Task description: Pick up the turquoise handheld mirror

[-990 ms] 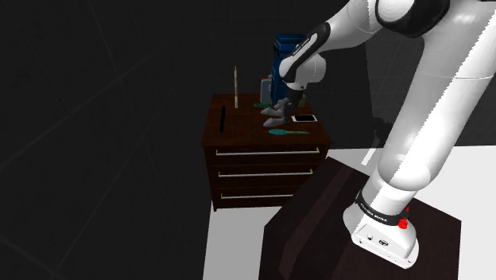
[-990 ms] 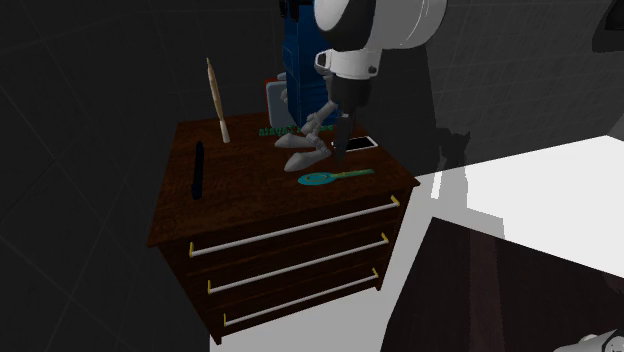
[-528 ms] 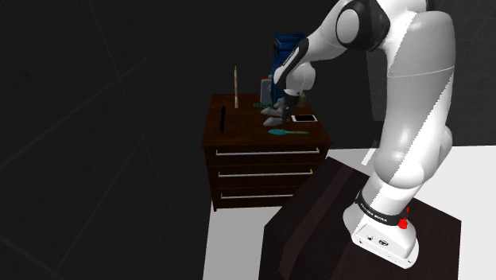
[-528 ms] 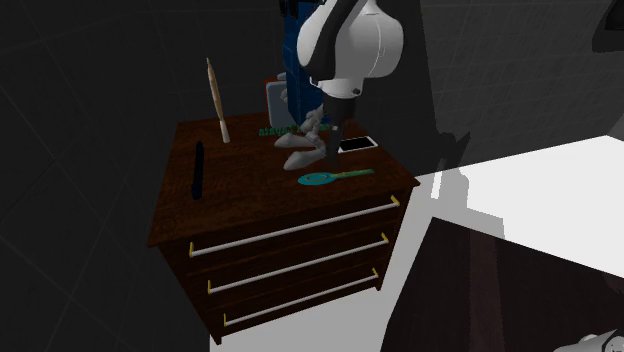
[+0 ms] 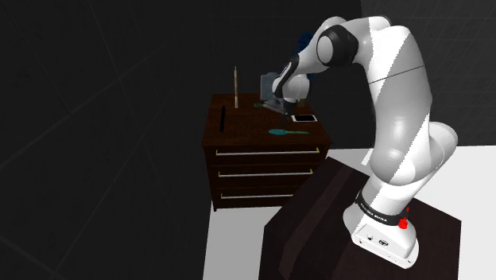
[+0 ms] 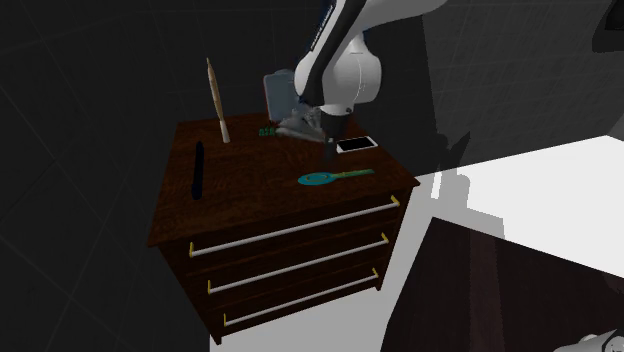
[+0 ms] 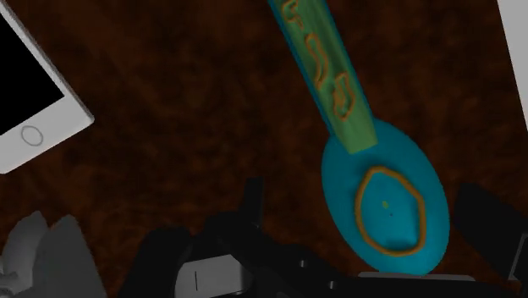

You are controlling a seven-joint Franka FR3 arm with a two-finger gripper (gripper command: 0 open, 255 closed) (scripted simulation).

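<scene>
Lying flat on the dark dresser (image 6: 250, 175), close to its front edge and toward the corner on the second exterior view's right, the turquoise handheld mirror (image 6: 335, 177) rests just in front of a white phone (image 6: 357, 144). The gripper (image 6: 330, 150) hangs low over it with jaws spread and grasping nothing; in the wrist view the oval head (image 7: 385, 199) sits between them untouched. It looks thin, stiff and light, probably smooth, and its face may be fragile. Because it lies flush with the dresser top, the jaws would have to come right down to the surface. The head seems broad for a sure pinch, so the narrow handle (image 7: 326, 68), taken across its width near the neck, looks the better hold.
</scene>
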